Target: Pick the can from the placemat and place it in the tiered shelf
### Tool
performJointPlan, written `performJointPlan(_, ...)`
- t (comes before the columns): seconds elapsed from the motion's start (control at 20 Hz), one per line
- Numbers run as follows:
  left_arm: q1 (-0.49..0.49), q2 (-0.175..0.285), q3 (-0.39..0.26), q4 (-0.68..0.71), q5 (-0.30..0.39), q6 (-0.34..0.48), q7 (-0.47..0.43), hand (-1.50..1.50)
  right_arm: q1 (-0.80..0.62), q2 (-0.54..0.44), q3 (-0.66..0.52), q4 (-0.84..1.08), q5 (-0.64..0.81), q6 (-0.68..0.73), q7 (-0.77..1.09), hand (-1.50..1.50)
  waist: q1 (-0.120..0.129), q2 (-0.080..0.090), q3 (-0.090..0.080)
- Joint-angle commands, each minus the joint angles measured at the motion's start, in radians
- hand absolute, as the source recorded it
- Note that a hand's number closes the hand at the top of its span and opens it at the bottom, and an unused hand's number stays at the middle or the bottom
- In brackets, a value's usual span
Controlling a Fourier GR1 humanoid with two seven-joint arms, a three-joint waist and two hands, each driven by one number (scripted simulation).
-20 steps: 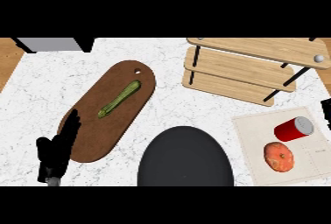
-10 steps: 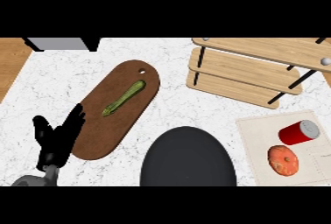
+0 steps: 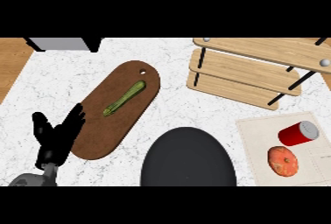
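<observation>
Counter (image 3: 71, 70): white marble top, wooden floor (image 3: 12, 61) at its left edge
Shelf (image 3: 252, 72): wooden tiers on black posts, far right, just beyond the placemat
Board (image 3: 103, 135): long, brown, left of centre, a green vegetable (image 3: 124, 98) on it
Placemat (image 3: 255, 140): pale, near right edge
Left hand (image 3: 57, 135): low left beside the board, fingers upright and spread, holding nothing
Right hand: not in view
Can (image 3: 298, 134): red, upright on the placemat, with the grey end up; well apart from the left hand, across the counter, so probably the right hand's reach
</observation>
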Motion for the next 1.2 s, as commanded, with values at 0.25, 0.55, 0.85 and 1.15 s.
performJointPlan(0.25, 0.017, -0.018, 0.040, 0.057, -0.031, -0.035, -0.028, 0.00, -0.018, 0.043, 0.023, -0.304, -0.019, -0.054, 0.380, -1.50, -0.020, -0.003, -0.006)
performJointPlan(0.55, -0.034, -0.031, 0.043, 0.015, -0.052, -0.002, 0.072, 0.00, -0.111, 0.101, 0.096, -0.310, 0.123, -0.163, 0.520, -1.50, -0.005, 0.001, -0.004)
performJointPlan(0.85, -0.025, -0.052, 0.065, 0.043, -0.064, -0.038, 0.047, 0.00, -0.075, 0.178, 0.162, -0.501, 0.152, -0.160, 0.732, -1.50, -0.014, -0.001, -0.005)
performJointPlan(1.15, -0.029, -0.051, 0.112, 0.085, -0.059, -0.105, 0.021, 0.00, -0.068, 0.248, 0.215, -0.504, 0.275, -0.175, 0.742, -1.50, -0.008, 0.001, -0.004)
